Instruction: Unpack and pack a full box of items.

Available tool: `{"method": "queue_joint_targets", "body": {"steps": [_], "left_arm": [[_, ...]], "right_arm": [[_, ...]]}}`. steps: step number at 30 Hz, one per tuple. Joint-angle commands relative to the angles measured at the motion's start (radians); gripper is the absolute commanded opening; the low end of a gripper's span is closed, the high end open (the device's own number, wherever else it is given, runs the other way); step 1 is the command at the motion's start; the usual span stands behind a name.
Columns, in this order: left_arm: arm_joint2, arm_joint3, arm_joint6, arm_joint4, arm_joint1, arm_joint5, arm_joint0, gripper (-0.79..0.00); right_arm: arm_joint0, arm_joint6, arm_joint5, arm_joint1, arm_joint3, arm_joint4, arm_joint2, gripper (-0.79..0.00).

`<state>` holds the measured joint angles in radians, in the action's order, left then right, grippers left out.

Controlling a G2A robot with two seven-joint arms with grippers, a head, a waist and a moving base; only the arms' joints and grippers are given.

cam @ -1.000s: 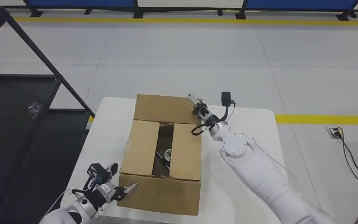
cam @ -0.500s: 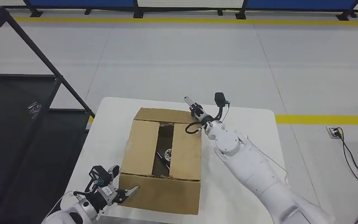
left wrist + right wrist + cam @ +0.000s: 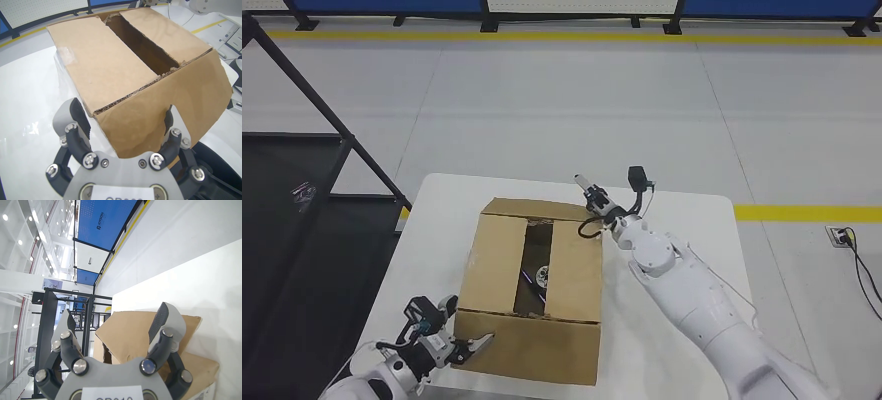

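Observation:
A brown cardboard box (image 3: 497,270) stands on the white table (image 3: 682,290). Its two long top flaps lie nearly flat, and dark items (image 3: 535,278) show in the narrow gap between them. At the box's near left corner my left gripper (image 3: 470,345) is open. In the left wrist view the hanging near end flap (image 3: 170,106) sits between that open left gripper's (image 3: 122,111) fingers. My right gripper (image 3: 584,185) is open at the far right corner, just above the raised far end flap (image 3: 132,330); in the right wrist view this gripper (image 3: 115,315) has nothing clamped in it.
A black metal frame (image 3: 317,140) stands off the table's left side. Bare table lies to the right of the box and along its left edge (image 3: 427,250). The table's far edge (image 3: 682,196) is close behind the right gripper.
The far end flap, spread flat outward a second ago, now stands folded up. The right gripper moved slightly down and left. The left gripper drifted a little nearer the table's front.

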<state>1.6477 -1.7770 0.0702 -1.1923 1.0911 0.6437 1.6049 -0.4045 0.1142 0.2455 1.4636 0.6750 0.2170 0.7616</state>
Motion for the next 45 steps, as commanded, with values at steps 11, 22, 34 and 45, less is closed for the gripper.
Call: {"method": "queue_joint_targets", "body": {"steps": [11, 22, 34, 45], "left_arm": [[-0.019, 0.025, 0.138, 0.142, 0.003, -0.092, -0.047, 0.000], [-0.047, 0.032, 0.194, 0.155, -0.003, -0.037, -0.078, 0.000], [-0.012, 0.008, 0.125, 0.135, -0.010, -0.029, -0.043, 0.000], [0.156, -0.008, 0.012, 0.261, -0.019, -0.014, 0.053, 0.000]], "right_arm": [[-0.164, 0.094, 0.157, -0.075, 0.267, -0.080, 0.161, 0.000], [-0.354, 0.328, 0.127, -0.142, 0.561, -0.081, 0.326, 0.000], [-0.371, 0.522, 0.051, -0.157, 0.598, -0.032, 0.351, 0.000], [-0.348, 0.526, -0.007, -0.132, 0.644, -0.174, 0.207, 0.000]]}}
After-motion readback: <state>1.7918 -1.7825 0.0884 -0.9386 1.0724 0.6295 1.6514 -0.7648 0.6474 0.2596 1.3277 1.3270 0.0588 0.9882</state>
